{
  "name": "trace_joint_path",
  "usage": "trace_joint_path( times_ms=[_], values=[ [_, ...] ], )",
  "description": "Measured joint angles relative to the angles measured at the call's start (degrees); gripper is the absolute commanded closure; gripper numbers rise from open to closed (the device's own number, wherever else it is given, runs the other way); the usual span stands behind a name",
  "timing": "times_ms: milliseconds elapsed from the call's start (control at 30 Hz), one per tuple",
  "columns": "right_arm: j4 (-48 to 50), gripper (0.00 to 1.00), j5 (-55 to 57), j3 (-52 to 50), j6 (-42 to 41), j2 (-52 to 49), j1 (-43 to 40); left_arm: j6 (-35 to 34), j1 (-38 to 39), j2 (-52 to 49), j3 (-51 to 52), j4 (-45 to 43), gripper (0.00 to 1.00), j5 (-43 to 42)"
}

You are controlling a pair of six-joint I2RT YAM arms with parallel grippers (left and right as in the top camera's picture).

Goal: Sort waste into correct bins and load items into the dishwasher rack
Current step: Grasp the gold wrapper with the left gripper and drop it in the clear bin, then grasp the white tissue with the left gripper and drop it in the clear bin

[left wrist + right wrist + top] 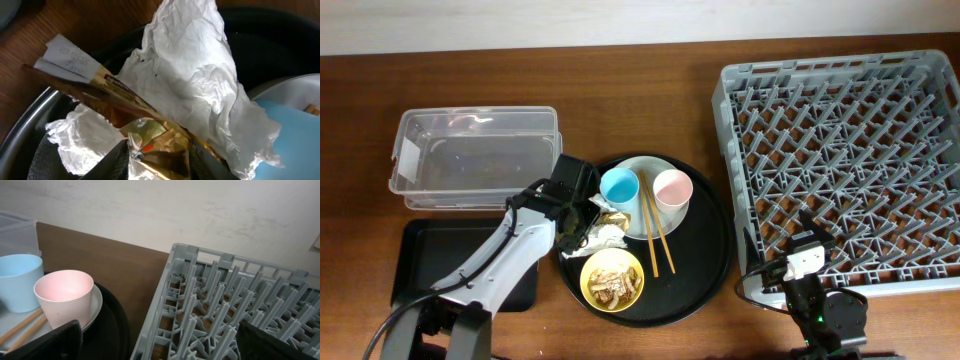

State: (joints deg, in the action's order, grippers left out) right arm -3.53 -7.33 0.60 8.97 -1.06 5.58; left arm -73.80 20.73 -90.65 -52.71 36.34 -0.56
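Here the left hand (158, 163) grips the foil wrapper (125, 102) at the round tray's (716, 268) left rim; the right hand (158, 348) hangs spread wide by the rack's (840, 150) near corner.

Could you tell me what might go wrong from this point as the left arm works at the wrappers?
1. The left gripper sits at the gold foil wrapper, which is tangled with the white paper; lifting one may drag the other along and drop it midway.
2. The blue cup stands right beside them, so a sideways pull could tip it.
3. The yellow bowl of food scraps is also near and might get nudged.
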Motion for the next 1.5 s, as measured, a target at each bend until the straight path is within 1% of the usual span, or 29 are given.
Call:
trace_joint_path(
  times_ms=[33,67,100,233,300,367,433,467,533,567,600,667,733,800,833,867,900,933,967,1033,1100,1167,1200,1267,1300,1333,1400,1467,1500],
  values=[
    [0.0,0.01,0.0,0.0,0.0,0.0,0.0,-0.1,0.0,0.0,0.0,0.0,0.77,0.4],
    [0.0,0.01,0.0,0.0,0.0,0.0,0.0,-0.2,0.0,0.0,0.0,0.0,0.93,0.6],
    [0.0,0.01,0.0,0.0,0.0,0.0,0.0,-0.2,0.0,0.0,0.0,0.0,0.99,0.9],
    [0.0,0.02,0.0,0.0,0.0,0.0,0.0,-0.4,0.0,0.1,0.0,0.0,0.99,1.0],
    [0.0,0.01,0.0,0.0,0.0,0.0,0.0,-0.3,0.0,2.8,0.0,0.0,0.99,1.0],
    [0.0,0.02,0.0,0.0,0.0,0.0,0.0,1.0,0.0,8.1,0.0,0.3,0.99,1.0],
    [0.0,0.01,0.0,0.0,0.0,0.0,0.0,3.2,0.0,17.5,0.0,2.8,0.99,1.7],
    [0.0,0.01,0.0,0.0,0.0,0.0,0.0,4.8,-0.4,19.7,0.1,3.3,0.99,1.9],
    [0.0,0.01,0.0,0.0,0.0,0.0,0.0,8.1,-2.8,26.6,0.2,3.1,0.99,3.6],
    [0.0,0.01,0.0,0.0,0.0,0.0,0.0,11.3,-5.6,31.3,0.2,2.0,0.99,5.7],
    [0.0,0.01,0.0,0.0,0.0,0.0,0.0,13.7,-8.1,32.4,0.1,0.3,0.99,7.6],
    [0.0,0.01,0.0,0.0,0.0,0.0,0.0,15.1,-13.4,31.8,0.2,-3.2,0.99,13.0],
    [0.0,0.01,0.0,0.0,0.0,0.1,0.0,15.8,-16.2,27.0,0.3,-7.2,0.99,17.2],
    [0.0,0.01,0.0,0.0,0.0,0.2,0.0,16.0,-17.7,18.5,0.4,-15.4,0.98,19.0],
    [0.0,0.01,0.0,0.0,0.0,0.1,0.0,16.0,-18.5,14.8,0.3,-19.3,0.91,19.2],
    [0.0,0.01,0.0,0.0,0.0,0.1,0.0,16.0,-19.7,10.9,0.4,-22.2,0.69,19.3],
    [0.0,0.01,0.0,0.0,0.0,0.1,0.0,16.2,-20.3,9.3,0.4,-24.3,0.51,19.5],
    [0.0,0.01,0.0,0.0,0.0,0.1,0.0,17.5,-20.5,8.3,0.5,-26.4,0.4,19.5],
    [0.0,0.01,0.0,0.0,0.0,0.1,0.0,19.5,-20.5,8.0,0.5,-28.2,0.35,19.5],
    [0.0,0.01,0.0,0.0,0.0,0.1,0.0,22.2,-20.5,8.0,0.5,-29.4,0.36,18.5],
    [0.0,0.01,0.0,0.0,0.0,0.1,0.0,23.3,-20.5,8.2,0.5,-29.3,0.36,12.8],
    [0.0,0.01,0.0,0.0,0.0,0.0,0.0,23.6,-20.6,12.3,0.4,-23.6,0.36,0.1],
    [0.0,0.01,0.0,0.0,0.0,0.0,0.0,23.7,-20.6,16.7,0.3,-18.9,0.36,-6.7],
    [0.0,0.01,0.0,0.0,0.0,-0.1,0.0,24.4,-20.6,25.2,-0.1,-4.4,0.34,-12.8],
    [0.0,0.01,0.0,0.0,0.0,0.0,0.0,25.6,-20.6,28.3,-0.2,0.1,0.33,-13.7],
    [0.0,0.01,0.0,0.0,0.0,0.0,0.0,26.7,-20.6,31.5,0.0,6.7,0.33,-14.0],
    [0.0,0.01,0.0,0.0,0.0,0.0,0.0,27.8,-19.0,33.4,-0.1,15.4,0.33,-12.5],
    [0.0,0.01,0.0,0.0,0.0,0.0,0.0,28.2,-14.1,31.3,0.0,19.9,0.32,-9.3],
    [0.0,0.01,0.0,0.0,0.0,0.0,0.0,27.5,-11.3,29.9,0.0,20.0,0.32,-7.7]
  ],
)
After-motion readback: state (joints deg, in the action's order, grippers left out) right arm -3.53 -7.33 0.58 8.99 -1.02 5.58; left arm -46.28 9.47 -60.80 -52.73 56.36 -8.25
